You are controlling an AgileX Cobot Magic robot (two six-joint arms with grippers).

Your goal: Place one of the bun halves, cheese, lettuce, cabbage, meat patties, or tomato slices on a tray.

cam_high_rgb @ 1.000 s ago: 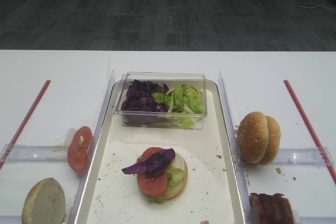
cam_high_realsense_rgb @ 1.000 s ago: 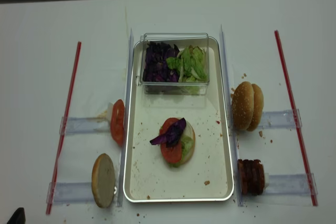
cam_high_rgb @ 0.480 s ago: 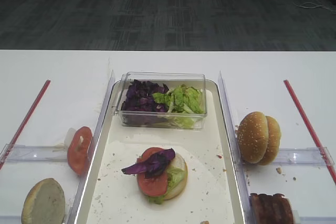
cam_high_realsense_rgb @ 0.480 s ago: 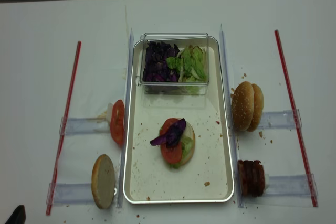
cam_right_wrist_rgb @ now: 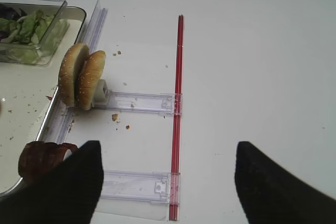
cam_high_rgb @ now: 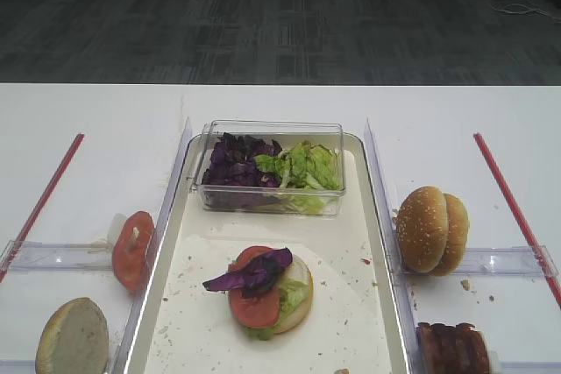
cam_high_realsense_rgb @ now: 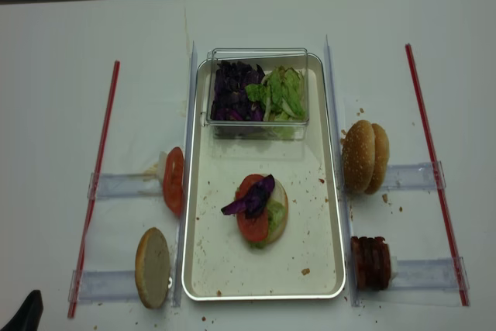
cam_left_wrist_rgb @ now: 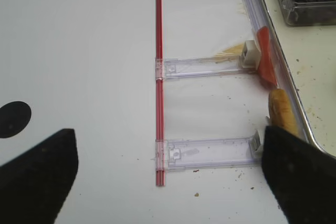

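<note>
One cabbage (cam_high_realsense_rgb: 251, 197) shred on tray (cam_high_realsense_rgb: 225, 269)

- On the tray (cam_high_realsense_rgb: 200, 265), you had open floor in front of and beside the stacked food (cam_high_realsense_rgb: 260, 208) in its middle.
- The clear tub (cam_high_realsense_rgb: 257, 94) blocked the far end of the tray.
- On your left, a tomato slice (cam_high_realsense_rgb: 173, 180) and a bun half (cam_high_realsense_rgb: 153, 266) stood just beside the tray rim.
- On your right, the upright buns (cam_high_realsense_rgb: 366, 156) and meat patties (cam_high_realsense_rgb: 371, 261) guarded that rim.
- Outside both red strips (cam_high_realsense_rgb: 97, 172), the table (cam_high_realsense_rgb: 54, 114) was free.

Purple cabbage (cam_high_realsense_rgb: 252, 198) atop tomato, mid-tray (cam_high_realsense_rgb: 225, 257)
</note>
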